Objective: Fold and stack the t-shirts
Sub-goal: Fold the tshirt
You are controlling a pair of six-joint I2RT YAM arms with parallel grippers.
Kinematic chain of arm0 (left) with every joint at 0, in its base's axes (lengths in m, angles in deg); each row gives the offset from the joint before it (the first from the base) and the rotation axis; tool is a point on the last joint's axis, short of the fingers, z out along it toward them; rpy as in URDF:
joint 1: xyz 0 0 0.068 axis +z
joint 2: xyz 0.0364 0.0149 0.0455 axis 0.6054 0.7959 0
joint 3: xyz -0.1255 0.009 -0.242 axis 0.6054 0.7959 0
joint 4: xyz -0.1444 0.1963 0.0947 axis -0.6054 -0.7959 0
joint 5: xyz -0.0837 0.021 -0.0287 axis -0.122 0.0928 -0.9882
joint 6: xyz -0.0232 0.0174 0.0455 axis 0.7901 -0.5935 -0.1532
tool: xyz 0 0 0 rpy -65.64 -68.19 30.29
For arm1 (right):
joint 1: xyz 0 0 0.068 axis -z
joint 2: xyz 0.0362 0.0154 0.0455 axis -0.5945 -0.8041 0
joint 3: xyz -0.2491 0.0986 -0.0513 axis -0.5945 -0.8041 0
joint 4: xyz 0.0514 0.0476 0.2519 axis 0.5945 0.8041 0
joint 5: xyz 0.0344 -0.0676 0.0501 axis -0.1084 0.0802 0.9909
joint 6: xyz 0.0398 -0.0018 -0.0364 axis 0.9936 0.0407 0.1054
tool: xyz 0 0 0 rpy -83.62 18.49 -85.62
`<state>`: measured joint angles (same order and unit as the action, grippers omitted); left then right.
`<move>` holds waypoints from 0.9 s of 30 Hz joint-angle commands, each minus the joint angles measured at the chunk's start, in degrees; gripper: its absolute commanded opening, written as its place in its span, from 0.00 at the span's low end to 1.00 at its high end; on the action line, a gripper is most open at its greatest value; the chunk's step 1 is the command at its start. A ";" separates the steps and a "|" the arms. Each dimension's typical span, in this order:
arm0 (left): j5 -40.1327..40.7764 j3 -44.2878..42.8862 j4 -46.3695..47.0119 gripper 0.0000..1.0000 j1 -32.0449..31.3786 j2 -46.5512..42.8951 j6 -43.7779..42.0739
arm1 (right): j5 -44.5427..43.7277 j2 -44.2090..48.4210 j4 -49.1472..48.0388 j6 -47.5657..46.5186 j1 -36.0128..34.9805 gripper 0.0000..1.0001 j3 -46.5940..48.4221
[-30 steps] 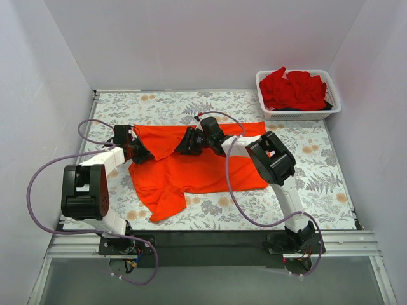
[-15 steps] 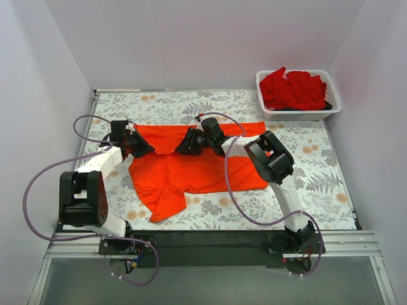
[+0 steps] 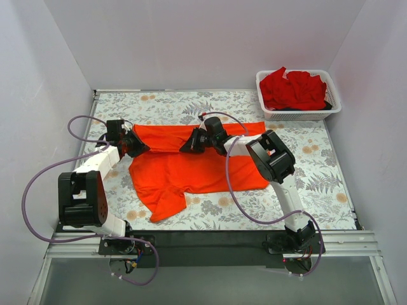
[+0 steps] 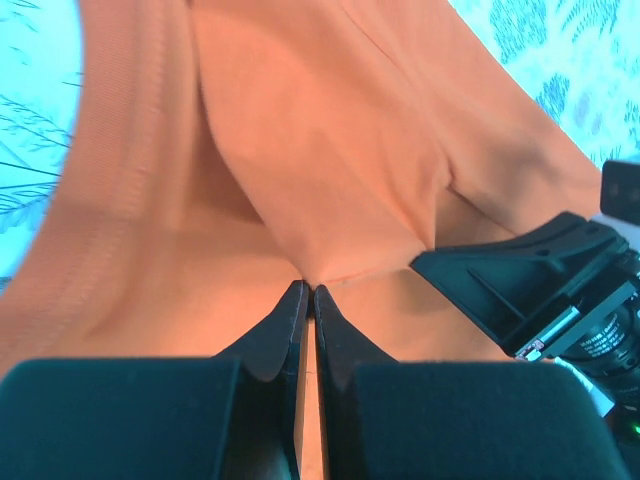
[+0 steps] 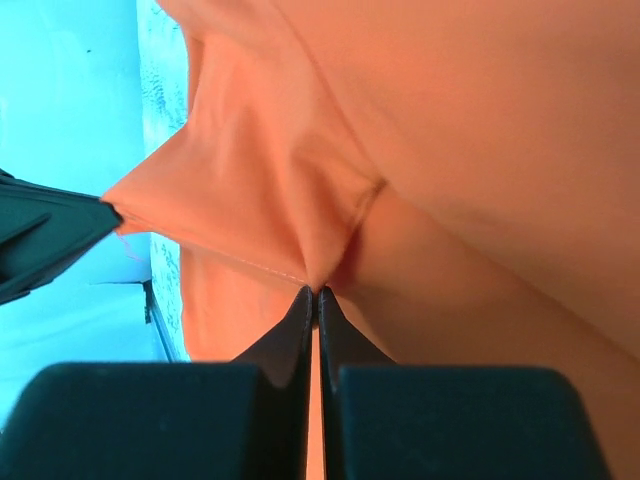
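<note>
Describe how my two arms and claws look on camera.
The left arm and right arm are white links with bulky black joint housings, each trailing a thin purple cable. The left claw and right claw have black tapered fingers on black blocky bases.

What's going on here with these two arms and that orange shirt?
Two robot arms are working on an orange t-shirt spread over the flowery table. The left hand and the right hand are each pinched shut on the cloth near the shirt's far edge. More red shirts wait bunched in the white basket at the far right corner.
</note>
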<state>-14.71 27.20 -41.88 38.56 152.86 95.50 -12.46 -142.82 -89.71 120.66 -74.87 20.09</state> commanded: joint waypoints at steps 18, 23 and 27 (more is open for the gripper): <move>2.22 6.48 -2.86 0.00 1.07 -5.00 -0.18 | 4.83 4.35 -1.22 -2.16 1.74 0.01 -2.61; 2.57 8.07 -2.51 0.00 1.07 -3.16 0.52 | 5.97 3.56 -0.43 -2.60 1.74 0.06 -2.08; 3.27 8.25 -2.42 0.03 1.07 -3.42 1.13 | 5.54 3.99 1.15 -4.79 1.74 0.22 -2.17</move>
<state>-13.07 35.01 -43.85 39.15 150.46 96.18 -6.91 -141.64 -89.27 118.56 -73.71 17.88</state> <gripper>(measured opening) 0.022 0.196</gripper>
